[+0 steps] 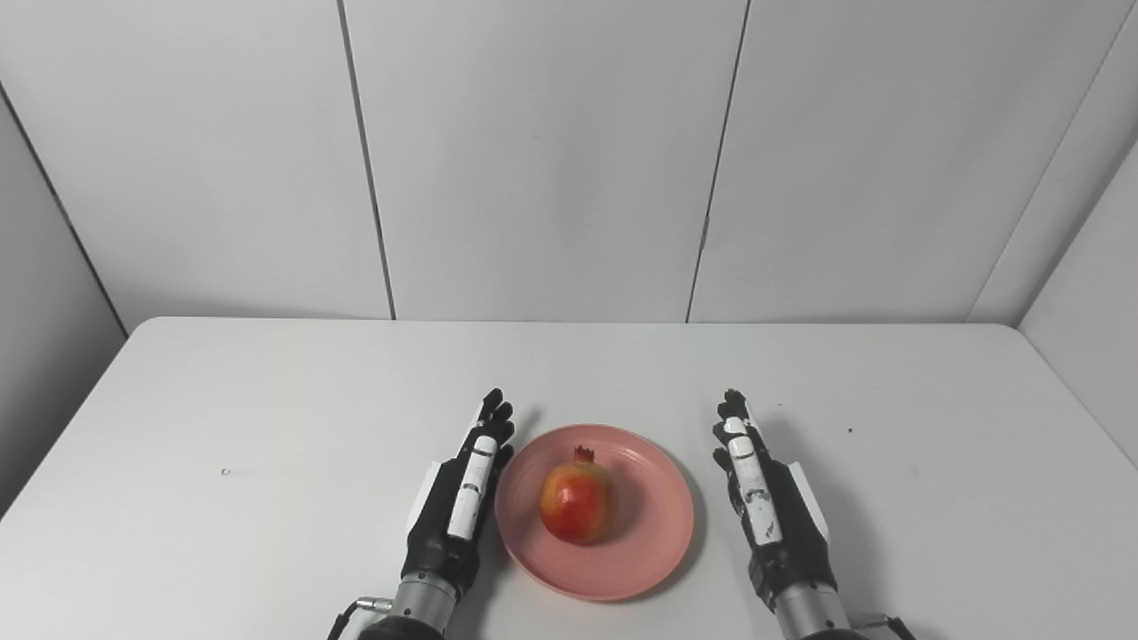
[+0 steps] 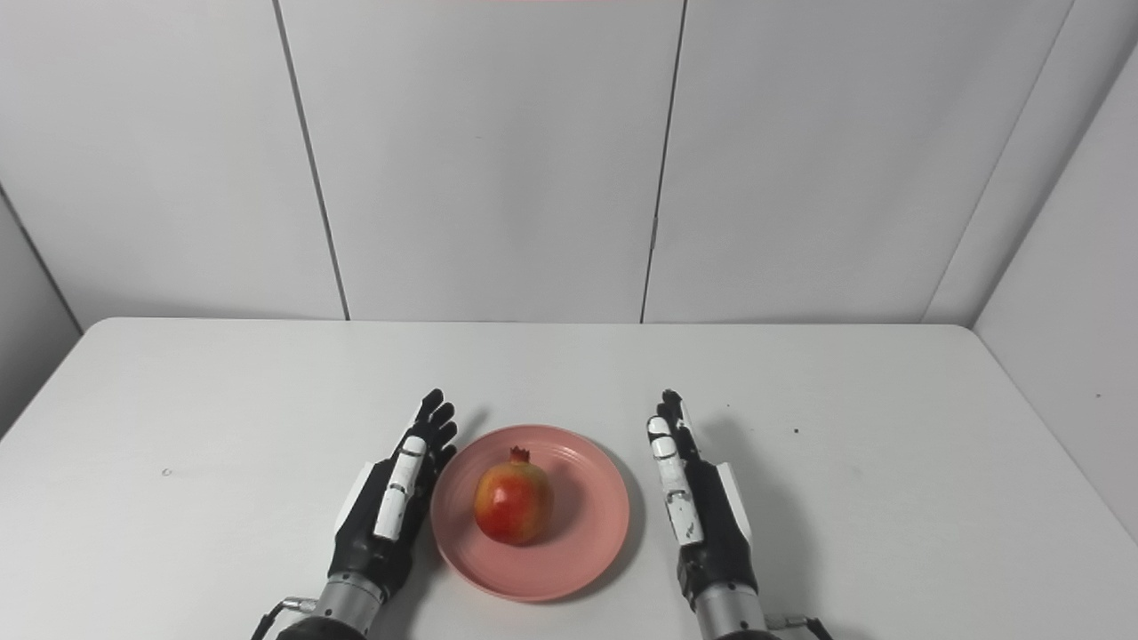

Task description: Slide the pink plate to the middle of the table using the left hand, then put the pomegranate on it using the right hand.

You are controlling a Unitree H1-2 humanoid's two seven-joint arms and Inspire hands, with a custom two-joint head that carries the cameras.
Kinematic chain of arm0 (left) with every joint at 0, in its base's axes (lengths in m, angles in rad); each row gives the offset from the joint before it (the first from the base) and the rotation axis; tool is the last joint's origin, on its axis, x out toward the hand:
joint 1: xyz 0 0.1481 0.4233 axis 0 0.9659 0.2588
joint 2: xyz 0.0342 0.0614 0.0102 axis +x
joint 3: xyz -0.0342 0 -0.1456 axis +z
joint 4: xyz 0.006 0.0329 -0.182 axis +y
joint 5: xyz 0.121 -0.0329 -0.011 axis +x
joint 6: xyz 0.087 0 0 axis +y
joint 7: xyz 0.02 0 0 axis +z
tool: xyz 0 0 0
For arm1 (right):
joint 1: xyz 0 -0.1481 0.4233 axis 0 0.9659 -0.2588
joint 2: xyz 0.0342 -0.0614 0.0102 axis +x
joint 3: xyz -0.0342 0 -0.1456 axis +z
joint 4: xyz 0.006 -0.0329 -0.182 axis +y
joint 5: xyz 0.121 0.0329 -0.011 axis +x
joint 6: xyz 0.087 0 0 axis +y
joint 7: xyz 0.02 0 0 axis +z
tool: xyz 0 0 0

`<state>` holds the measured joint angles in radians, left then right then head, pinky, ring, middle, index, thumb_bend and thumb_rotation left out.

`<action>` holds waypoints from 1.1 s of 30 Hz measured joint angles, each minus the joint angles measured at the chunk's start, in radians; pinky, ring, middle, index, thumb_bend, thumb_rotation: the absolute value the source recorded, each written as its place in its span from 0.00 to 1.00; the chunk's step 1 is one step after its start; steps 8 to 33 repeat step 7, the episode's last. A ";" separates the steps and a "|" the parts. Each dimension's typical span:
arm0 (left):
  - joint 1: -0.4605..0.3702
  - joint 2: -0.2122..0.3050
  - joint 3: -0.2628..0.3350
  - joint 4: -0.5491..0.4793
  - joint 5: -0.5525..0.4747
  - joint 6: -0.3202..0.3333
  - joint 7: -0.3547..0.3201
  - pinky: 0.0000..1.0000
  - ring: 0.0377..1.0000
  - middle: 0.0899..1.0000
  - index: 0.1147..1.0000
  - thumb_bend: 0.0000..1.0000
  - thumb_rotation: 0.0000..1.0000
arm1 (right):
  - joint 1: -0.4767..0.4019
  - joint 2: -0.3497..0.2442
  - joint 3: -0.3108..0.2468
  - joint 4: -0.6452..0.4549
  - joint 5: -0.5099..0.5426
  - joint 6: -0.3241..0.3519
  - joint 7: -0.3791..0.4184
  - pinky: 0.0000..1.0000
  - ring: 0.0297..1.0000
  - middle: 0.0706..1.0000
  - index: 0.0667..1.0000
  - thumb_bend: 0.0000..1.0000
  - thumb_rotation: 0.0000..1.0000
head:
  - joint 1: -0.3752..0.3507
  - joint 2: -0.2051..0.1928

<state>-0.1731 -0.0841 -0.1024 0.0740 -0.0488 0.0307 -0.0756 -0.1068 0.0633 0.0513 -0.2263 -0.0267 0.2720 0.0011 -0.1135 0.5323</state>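
Pomegranate (image 1: 577, 501) is seen resting on the pink plate (image 1: 653, 542) near the table's (image 1: 222, 400) front middle, flanked by the left hand (image 1: 458, 498) and right hand (image 1: 765, 507), fingers straight, together and empty, so the fruit could be rolled off if the plate is bumped.

No text, label, brand, number or sign can be read anywhere in either view.
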 measured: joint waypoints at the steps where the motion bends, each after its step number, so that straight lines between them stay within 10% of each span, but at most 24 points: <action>1: 0.009 0.001 -0.002 -0.013 0.011 0.003 0.001 1.00 1.00 1.00 1.00 0.43 1.00 | 0.000 0.000 0.000 -0.002 0.000 0.000 0.000 1.00 1.00 1.00 1.00 0.35 1.00 | 0.000 0.000; 33: 0.026 0.004 -0.004 -0.031 0.030 0.004 0.000 1.00 1.00 1.00 1.00 0.41 1.00 | 0.014 0.004 -0.001 -0.011 0.010 0.001 -0.001 1.00 1.00 1.00 1.00 0.29 1.00 | -0.005 -0.005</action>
